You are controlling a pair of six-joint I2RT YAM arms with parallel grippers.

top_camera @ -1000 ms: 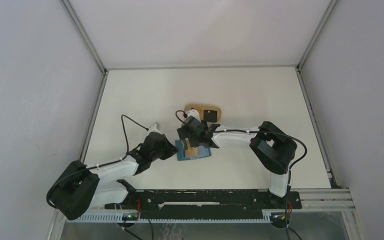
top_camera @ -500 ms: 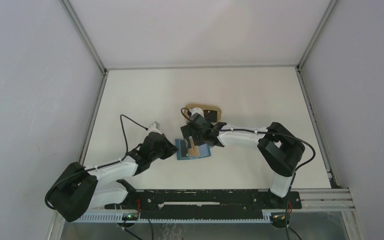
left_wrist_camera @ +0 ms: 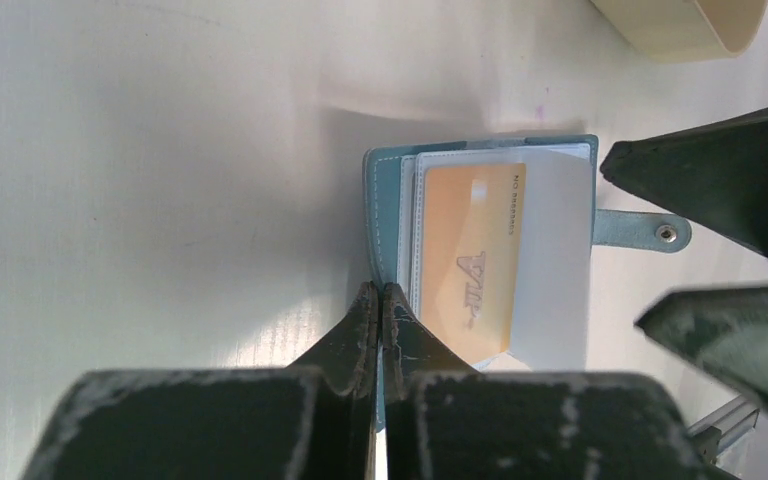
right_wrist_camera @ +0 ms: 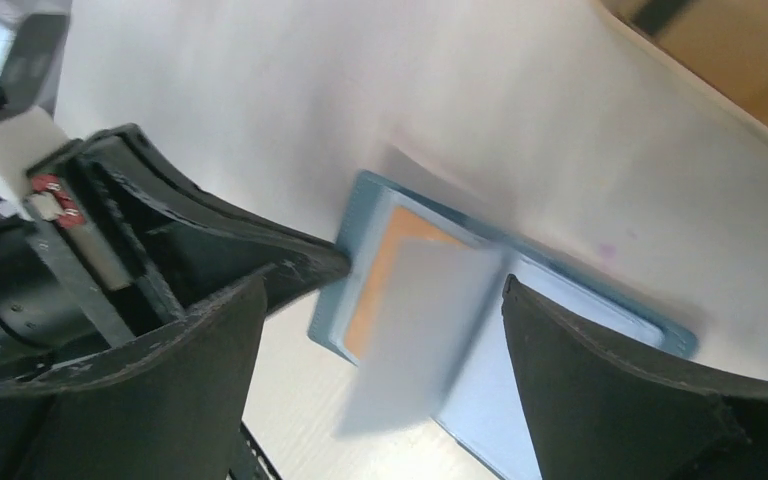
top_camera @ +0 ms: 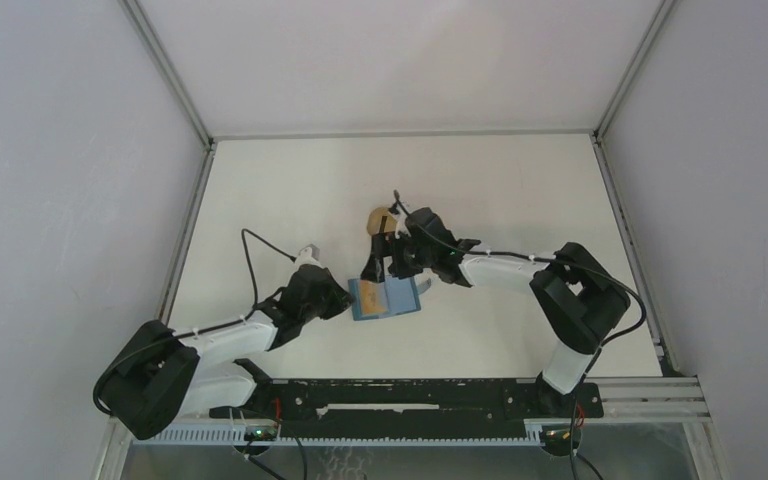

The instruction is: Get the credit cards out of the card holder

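One tan credit card (left_wrist_camera: 465, 260) still slotted inside the open card holder (left_wrist_camera: 555, 270), flat on the surface (left_wrist_camera: 160, 150). Left claw (left_wrist_camera: 380, 300) clenched at its edge; right claw (right_wrist_camera: 385, 290) released above, empty. Extraction judged unfinished.

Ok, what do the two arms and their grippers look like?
Both the left arm and right arm have white links with bulky black joints and thin black cables. The left gripper and right gripper have black, tapering fingers, scuffed grey at the edges.
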